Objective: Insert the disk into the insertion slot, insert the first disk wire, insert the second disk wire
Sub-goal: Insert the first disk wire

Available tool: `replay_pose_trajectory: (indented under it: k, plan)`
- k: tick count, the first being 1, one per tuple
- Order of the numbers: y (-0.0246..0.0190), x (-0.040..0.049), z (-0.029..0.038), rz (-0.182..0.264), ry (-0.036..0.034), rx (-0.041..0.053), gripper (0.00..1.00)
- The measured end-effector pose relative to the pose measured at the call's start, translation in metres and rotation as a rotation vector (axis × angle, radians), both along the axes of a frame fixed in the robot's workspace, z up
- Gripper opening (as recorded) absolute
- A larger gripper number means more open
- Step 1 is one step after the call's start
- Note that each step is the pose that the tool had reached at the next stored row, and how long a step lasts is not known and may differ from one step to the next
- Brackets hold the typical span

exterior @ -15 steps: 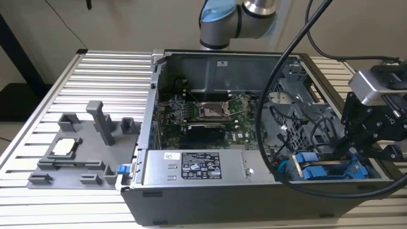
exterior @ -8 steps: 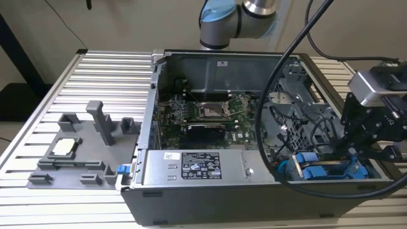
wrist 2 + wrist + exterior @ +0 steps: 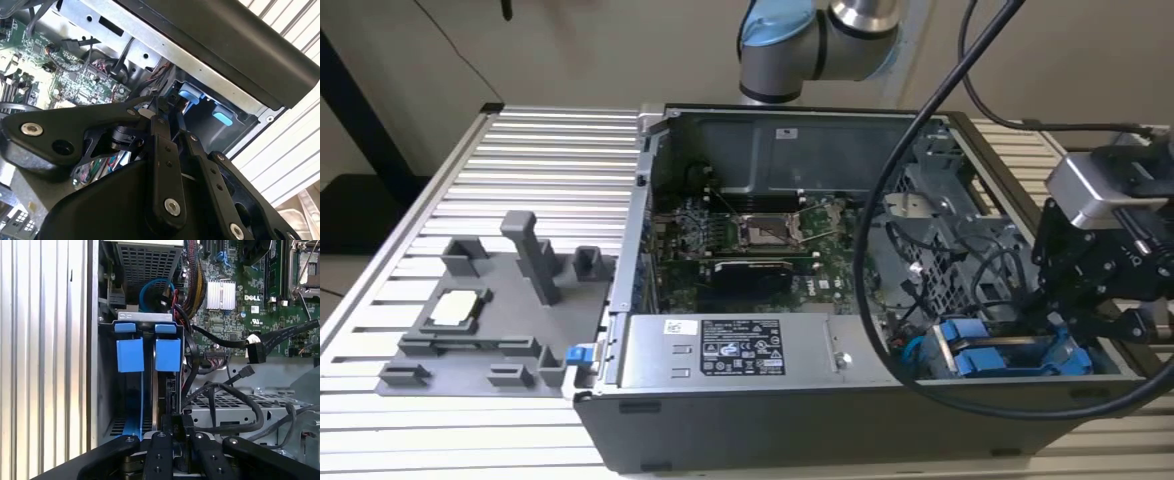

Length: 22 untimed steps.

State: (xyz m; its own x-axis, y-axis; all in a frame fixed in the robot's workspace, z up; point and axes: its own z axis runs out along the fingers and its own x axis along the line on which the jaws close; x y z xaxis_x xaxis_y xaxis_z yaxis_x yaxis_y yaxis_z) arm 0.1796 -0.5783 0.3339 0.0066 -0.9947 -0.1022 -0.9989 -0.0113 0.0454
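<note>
At the computer case [image 3: 761,430] corner on the exterior view's right, the end effector [image 3: 1049,322] is pressed together on a black disk wire connector [image 3: 176,424]. This is touching the end of the disk [image 3: 167,386], which is seated in the insertion slot [image 3: 145,316].

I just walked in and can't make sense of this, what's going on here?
A robot arm is working inside an open computer case on a slatted table. Its claw is down at the insertion slot, the grey cage with blue tabs, where a blue carrier rail already sits. Loose black cables hang beside it.
</note>
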Motion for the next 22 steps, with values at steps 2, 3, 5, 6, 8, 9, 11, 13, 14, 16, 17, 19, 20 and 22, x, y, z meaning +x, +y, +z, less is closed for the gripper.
replay_pose_trajectory:
  k: [2,3,5,6,8,9,11,13,14,16,17,19,20,22]
  plan:
    - [-0.0001,0.0000,-0.0006,0.000,0.0000,0.0000,0.19]
    - [-0.0002,0.0000,-0.0011,0.000,0.0000,0.0004,0.19]
    - [-0.0002,0.0000,-0.0016,0.000,0.0001,0.0007,0.19]
    - [-0.0003,0.0000,-0.0017,0.000,0.0001,0.0007,0.19]
    - [-0.0002,0.0000,-0.0021,0.000,0.0001,0.0016,0.19]
    - [-0.0003,0.0000,-0.0025,0.000,0.0002,0.0022,0.20]
    - [-0.0003,0.0000,-0.0022,0.000,0.0001,0.0017,0.20]
    - [-0.0003,0.0000,0.0009,0.000,0.0001,0.0014,0.27]
    - [-0.0004,0.0000,0.0041,0.000,0.0001,0.0015,0.27]
    - [-0.0003,0.0000,0.0118,0.000,0.0001,0.0011,0.27]
    - [-0.0004,0.0000,0.0159,0.000,0.0001,0.0011,0.27]
    - [-0.0003,0.0000,0.0249,0.000,0.0001,0.0011,0.27]
    - [-0.0004,0.0000,0.0294,0.000,0.0001,0.0010,0.27]
    - [-0.0003,0.0000,0.0372,0.000,0.0001,0.0011,0.27]
